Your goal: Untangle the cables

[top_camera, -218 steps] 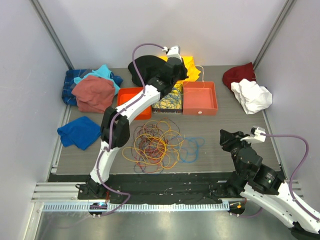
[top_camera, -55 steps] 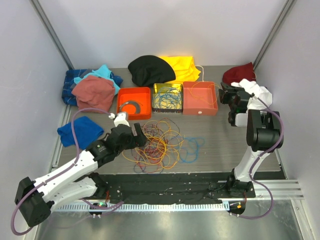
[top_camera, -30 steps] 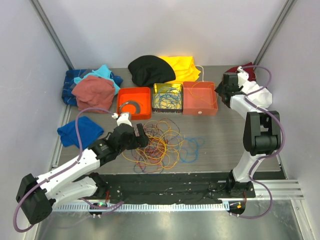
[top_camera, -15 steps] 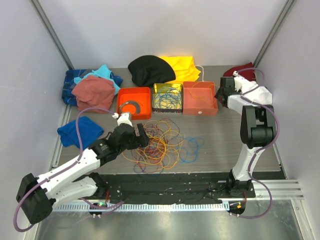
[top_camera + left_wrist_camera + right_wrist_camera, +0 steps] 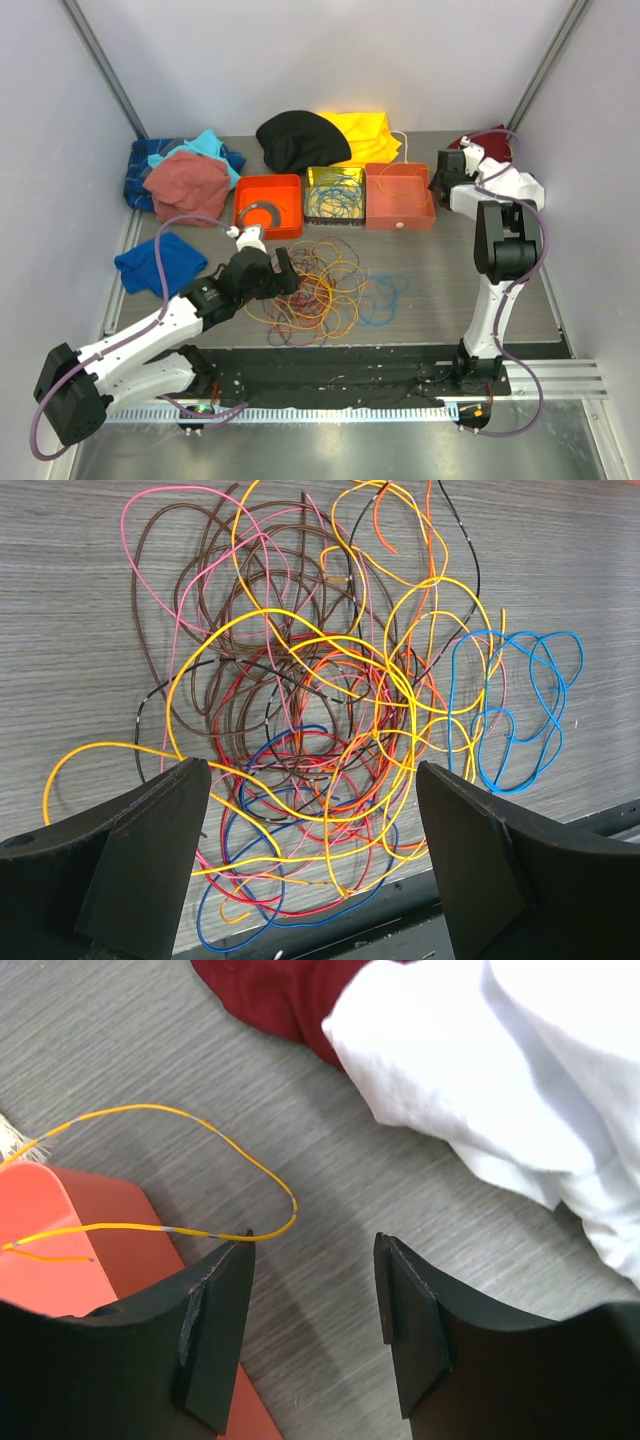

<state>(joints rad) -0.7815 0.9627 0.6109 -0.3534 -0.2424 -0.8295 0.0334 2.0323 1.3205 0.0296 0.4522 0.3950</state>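
The cables point(image 5: 318, 283) lie in one loose heap on the bench point(image 5: 450, 290), near the front edge and just in front of the row of trays: orange, yellow, red, brown, pink and black loops crossing over one another, with a pair of blue loops point(image 5: 385, 295) spilling out on the heap's right side. The left hand point(image 5: 283, 270) sits at the left edge of this heap, low over the bench. In its wrist view its two fingers point(image 5: 150, 845) are spread wide and the heap fills the space between and beyond them, though whether a finger touches any strand cannot be told. More cables are piled in the yellow tray point(image 5: 312, 205), between the orange tray point(image 5: 290, 190) and the salmon tray point(image 5: 428, 205). The right hand point(image 5: 441, 182) is well apart from the heap, at the far right corner of the salmon tray, near a red cloth point(image 5: 265, 1000) and a white cloth point(image 5: 500, 1070). Its fingers are apart too, with only bare bench in the gap. A single thin yellow cable point(image 5: 200, 1120) runs off the salmon tray's edge onto the bench, and its bend ends just beside the tip of the finger on the left of that view.
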